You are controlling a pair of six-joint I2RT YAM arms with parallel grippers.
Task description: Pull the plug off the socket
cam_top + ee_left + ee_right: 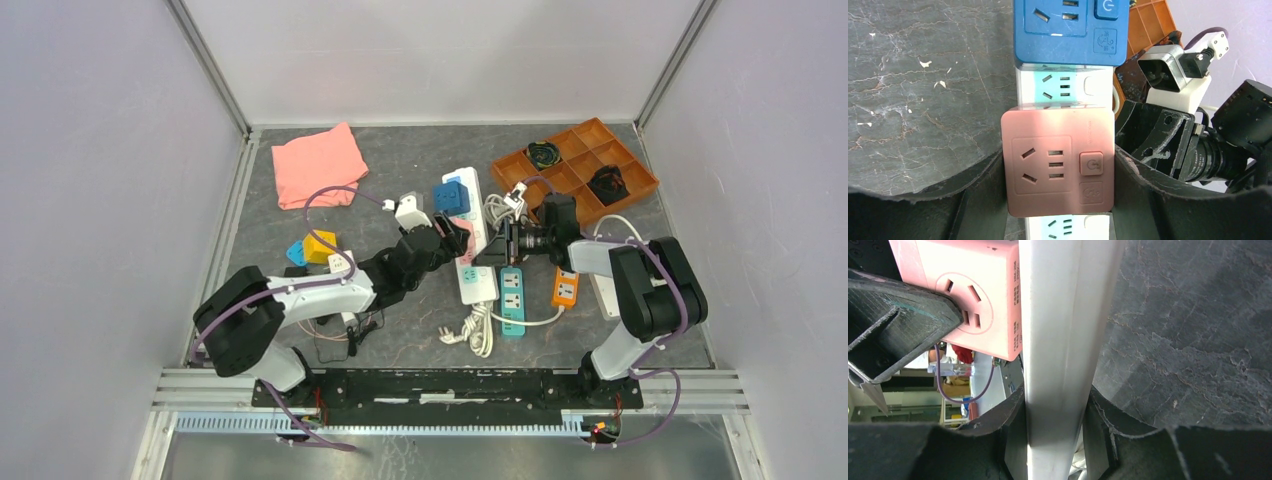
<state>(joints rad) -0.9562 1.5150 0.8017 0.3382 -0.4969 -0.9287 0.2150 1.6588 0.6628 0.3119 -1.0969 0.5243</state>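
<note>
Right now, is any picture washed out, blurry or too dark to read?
Top external view: even, soft light, no harsh glare. Left wrist view: sharp, with a pale glare band across the pink square plastic plug block. Right wrist view: the side of the long white plastic power strip is washed out, and the room glimpsed lower left is blurred.

Was a dark, marbled tabletop (410, 160), flecked pale. Bore a crumpled pink cloth (318, 165) far left, an orange compartment tray (598, 135) far right, the long white socket (478, 282) mid-way, a teal strip (512, 296) and an orange strip (565, 288) nearer, a coiled white cord (480, 328), and a yellow cube (321, 245) touching a blue cube (297, 252) at left.
</note>
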